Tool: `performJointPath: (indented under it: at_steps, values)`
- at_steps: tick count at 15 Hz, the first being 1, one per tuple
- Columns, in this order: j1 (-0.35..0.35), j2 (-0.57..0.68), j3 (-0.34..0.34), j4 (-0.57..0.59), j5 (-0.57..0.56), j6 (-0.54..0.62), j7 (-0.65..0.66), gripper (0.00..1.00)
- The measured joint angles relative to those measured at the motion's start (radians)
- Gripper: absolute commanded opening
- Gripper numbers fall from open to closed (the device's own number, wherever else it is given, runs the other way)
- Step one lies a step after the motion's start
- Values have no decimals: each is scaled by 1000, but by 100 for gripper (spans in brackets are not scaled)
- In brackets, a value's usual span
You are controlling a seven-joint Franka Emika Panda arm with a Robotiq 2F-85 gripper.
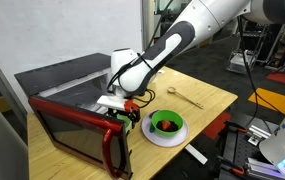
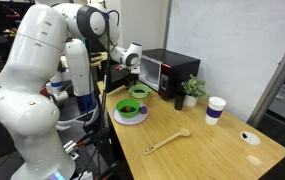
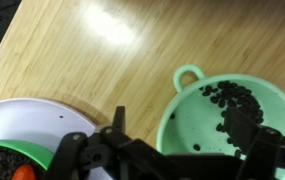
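Your gripper (image 3: 172,150): jaws wide apart, holding nothing, over the pale-green plastic strainer (image 3: 227,110) of dark bits, just beside the round white plate (image 3: 42,115). Probably release; view blurred. Next: rise straight, clearing the rim.

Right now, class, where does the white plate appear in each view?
In an exterior view: white plate low centre, right of the microwave's red door.
In an exterior view: the plate left of centre.
Wrist view: plate in the bottom-left corner.
Shared landmark: green bowl on it.
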Motion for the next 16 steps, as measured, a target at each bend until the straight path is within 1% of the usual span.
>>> performJointPath:
  at_steps: [2,4,10,14,16]
  values:
    - [5,-23,2,-6,-13,-3,-7,100]
    - [0,-55,8,-16,-13,-33,-55,100]
    - [-41,-189,29,-61,-10,-274,-287,100]
    - [-49,-277,29,-119,-28,-360,-377,100]
    - [-49,-318,28,-156,-69,-388,-407,100]
